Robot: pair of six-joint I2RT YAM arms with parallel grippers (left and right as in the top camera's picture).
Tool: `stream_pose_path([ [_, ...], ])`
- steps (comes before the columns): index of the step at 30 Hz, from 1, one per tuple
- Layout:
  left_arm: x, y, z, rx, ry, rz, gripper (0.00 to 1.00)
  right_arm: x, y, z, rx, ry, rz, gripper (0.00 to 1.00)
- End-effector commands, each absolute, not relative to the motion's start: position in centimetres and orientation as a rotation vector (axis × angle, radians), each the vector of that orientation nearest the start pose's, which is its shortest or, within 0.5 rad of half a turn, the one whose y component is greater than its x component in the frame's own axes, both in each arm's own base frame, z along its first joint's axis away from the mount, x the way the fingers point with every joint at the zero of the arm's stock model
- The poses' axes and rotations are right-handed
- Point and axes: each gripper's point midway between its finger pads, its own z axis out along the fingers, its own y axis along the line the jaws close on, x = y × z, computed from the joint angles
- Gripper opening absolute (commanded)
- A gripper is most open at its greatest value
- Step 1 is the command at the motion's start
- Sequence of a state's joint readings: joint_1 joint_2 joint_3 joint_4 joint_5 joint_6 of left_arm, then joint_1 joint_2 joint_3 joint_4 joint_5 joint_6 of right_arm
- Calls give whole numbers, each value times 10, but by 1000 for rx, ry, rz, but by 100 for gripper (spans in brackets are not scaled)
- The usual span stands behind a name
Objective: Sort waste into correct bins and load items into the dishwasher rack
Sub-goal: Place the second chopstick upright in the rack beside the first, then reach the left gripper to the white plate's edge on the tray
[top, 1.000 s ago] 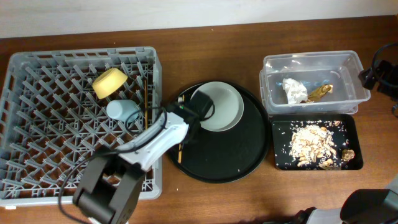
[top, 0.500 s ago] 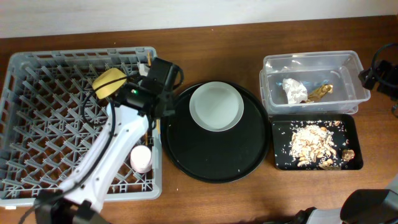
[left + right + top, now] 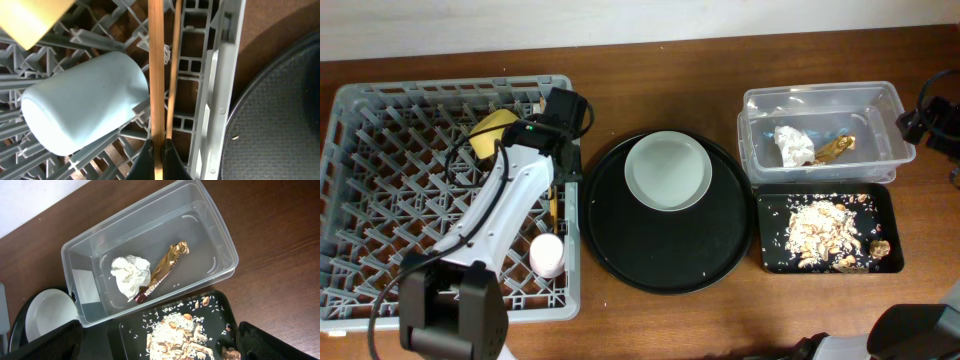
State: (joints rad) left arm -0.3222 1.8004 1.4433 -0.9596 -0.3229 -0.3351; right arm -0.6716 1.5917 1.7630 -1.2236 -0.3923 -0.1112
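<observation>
My left gripper is shut on a wooden chopstick, above the grey dishwasher rack by its right wall. A second chopstick lies right beside it. The blue cup lies on its side just left of them, and the yellow bowl sits beyond it. The overhead view shows the left gripper, a chopstick and the pink cup in the rack. The plate sits on the round black tray. My right gripper is open and empty above the bins.
The clear tub holds a crumpled tissue and a gold wrapper. The shallow black tray in front of it holds food scraps. The right arm hangs at the table's far right edge.
My left arm carried a chopstick from the round black tray to the rack's right side and held it above the other chopstick. The pink cup came into view. The right arm stayed still.
</observation>
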Motion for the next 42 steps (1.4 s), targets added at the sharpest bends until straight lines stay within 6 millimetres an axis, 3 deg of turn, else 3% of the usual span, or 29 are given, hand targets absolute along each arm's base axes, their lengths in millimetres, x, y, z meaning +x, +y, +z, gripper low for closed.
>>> stream_pose_path([
  [1, 387, -69, 102, -16, 2808, 355, 2, 332, -182, 276, 574, 2450, 200, 99],
  [5, 387, -69, 102, -16, 2808, 356, 16, 332, -182, 276, 574, 2450, 200, 99],
  [6, 387, -69, 102, -16, 2807, 355, 30, 332, -182, 276, 574, 2450, 200, 99],
  [9, 386, -69, 106, -16, 2809, 356, 43, 332, -182, 276, 574, 2450, 200, 99],
  [13, 384, -71, 129, -15, 2810, 335, 44, 332, -182, 276, 574, 2450, 200, 99],
  [17, 381, -122, 162, 50, 2811, -51, 36, 332, -182, 276, 574, 2450, 200, 99],
  [18, 379, -146, 170, 99, 2789, -181, 34, 332, -182, 276, 574, 2450, 200, 99],
  [19, 378, -163, 174, 140, 2773, -250, 28, 332, -182, 276, 574, 2450, 200, 99],
  [22, 376, -199, 174, 243, 2723, -311, 27, 332, -182, 276, 574, 2450, 200, 99],
  [30, 375, -324, 147, 584, 2525, -425, 27, 332, -182, 276, 574, 2450, 200, 99],
  [33, 374, -357, 109, 675, 2492, -344, 36, 332, -182, 276, 574, 2450, 200, 99],
  [36, 371, -371, 74, 747, 2483, -250, 43, 332, -182, 276, 574, 2450, 200, 99],
  [39, 367, -380, 45, 796, 2485, -192, 44, 332, -182, 276, 574, 2450, 200, 99],
  [42, 366, -381, 34, 810, 2493, -181, 44, 332, -182, 276, 574, 2450, 200, 99],
])
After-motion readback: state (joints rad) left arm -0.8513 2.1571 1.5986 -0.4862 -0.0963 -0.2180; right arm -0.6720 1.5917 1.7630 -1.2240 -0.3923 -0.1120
